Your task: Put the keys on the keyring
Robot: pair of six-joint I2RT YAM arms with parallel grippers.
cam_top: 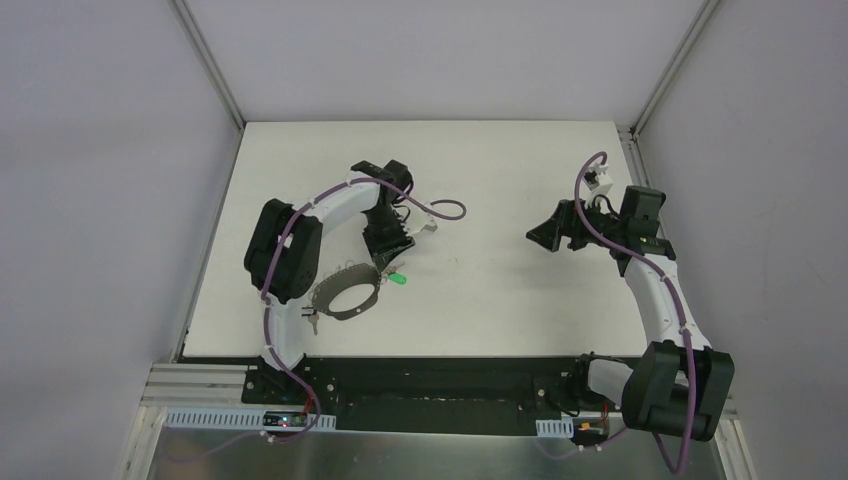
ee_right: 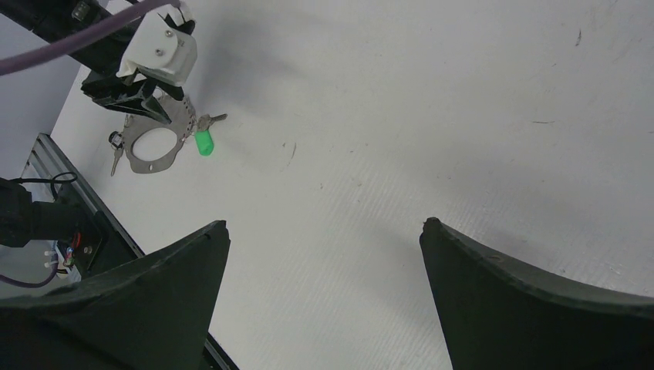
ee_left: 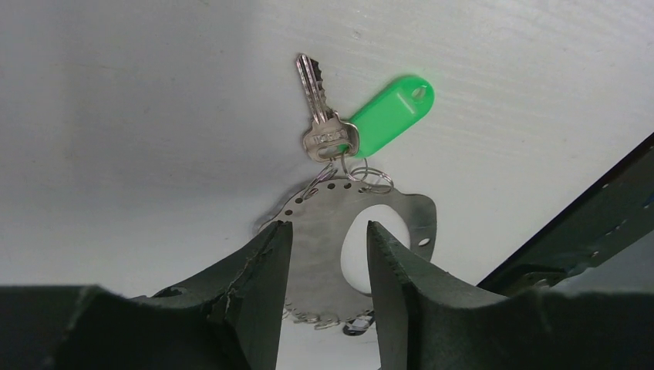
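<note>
left hand (ee_left: 330,225) at the keyring (ee_left: 316,231), green key (ee_left: 318,108) already on

the keyring lies on the tabletop (cam_top: 500,180), the green key hooked to its rim by a small split ring. thin, stiff, slick metal, likely light: best pinched across the band. the left hand straddles that band; clenched or not, i cannot tell. the right hand (ee_right: 324,223) hovers well apart, spread and empty.

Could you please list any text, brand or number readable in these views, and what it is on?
No text can be quoted.
Silver key: stamped lettering on its head, too blurred to read.
Green tag: blank on the side shown.
Nothing else carries legible marks.
</note>
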